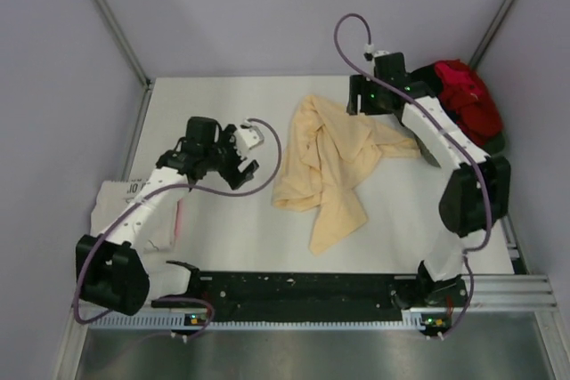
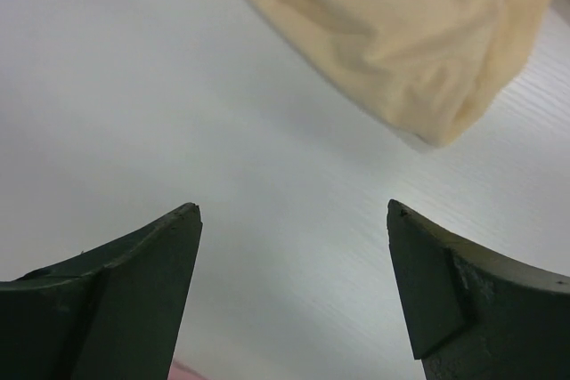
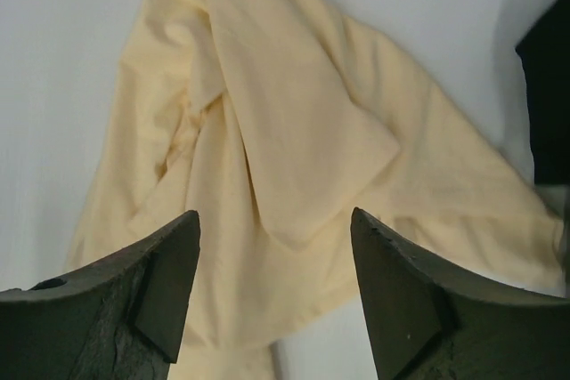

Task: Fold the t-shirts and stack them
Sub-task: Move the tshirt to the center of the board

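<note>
Seen from above, my left pincer hangs spread over bare table. The pale yellow t-shirt lies just past its tips, apart from them. Back along my left forearm, the white printed t-shirt sits at the table's left edge. My right pincer hovers over the yellow shirt's far edge, jaws apart and gripping nothing. Behind it, the red t-shirt is bunched in the far right corner against the wall, with a black t-shirt peeking out beneath it. Open tabletop runs from the yellow shirt's near hem to the base rail.

Through my left wrist camera, both fingers stand wide, with only white table between and ahead of them. One rounded end of the yellow shirt lies ahead and to the right, clear of both tips.

Through my right wrist camera, the fingers are parted over the crumpled yellow shirt, and a folded flap points back between them. Bare table shows past the shirt's left edge and beyond its far end. A dark shape at the right edge I cannot identify.
</note>
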Available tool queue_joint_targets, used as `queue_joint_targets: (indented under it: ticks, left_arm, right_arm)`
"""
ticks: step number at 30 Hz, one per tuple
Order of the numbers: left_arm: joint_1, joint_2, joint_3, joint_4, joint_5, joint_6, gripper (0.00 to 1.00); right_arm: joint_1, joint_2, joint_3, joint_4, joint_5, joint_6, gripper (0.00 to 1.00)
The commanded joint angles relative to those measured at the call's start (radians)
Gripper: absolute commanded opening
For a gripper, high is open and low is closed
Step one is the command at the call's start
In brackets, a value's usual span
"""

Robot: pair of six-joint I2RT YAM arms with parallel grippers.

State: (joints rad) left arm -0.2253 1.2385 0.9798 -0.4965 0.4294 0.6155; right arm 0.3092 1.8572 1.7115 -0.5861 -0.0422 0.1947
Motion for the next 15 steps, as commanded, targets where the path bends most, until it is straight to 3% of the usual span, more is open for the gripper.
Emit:
queue_joint_targets:
  ticks: [1, 5, 8, 12, 14, 15]
  left_arm:
    - [-0.172, 0.065, -0.039, 0.022, -0.004, 0.089, 0.90]
    - [-0.317, 0.195, 0.005, 0.067, -0.055, 0.086, 0.94]
    - [-0.393, 0.283, 0.034, 0.119, -0.096, 0.079, 0.94]
    - [-0.454, 0.403, 0.088, 0.145, -0.144, 0.069, 0.93]
    - [-0.462, 0.455, 0.109, 0.171, -0.252, 0.017, 0.84]
    - [-0.459, 0.475, 0.126, 0.180, -0.282, -0.005, 0.74]
  right_arm:
    - [0.027, -0.266, -0.330, -0.031, 0.055, 0.055, 0.68]
    - [0.094, -0.383, -0.635, -0.008, 0.005, 0.112, 0.68]
    - [0.192, -0.438, -0.792, 0.023, -0.014, 0.179, 0.69]
    - [0.225, -0.480, -0.927, 0.129, -0.015, 0.268, 0.69]
    - [0.223, -0.478, -0.961, 0.166, -0.021, 0.281, 0.69]
    - [0.223, -0.478, -0.972, 0.175, -0.022, 0.288, 0.69]
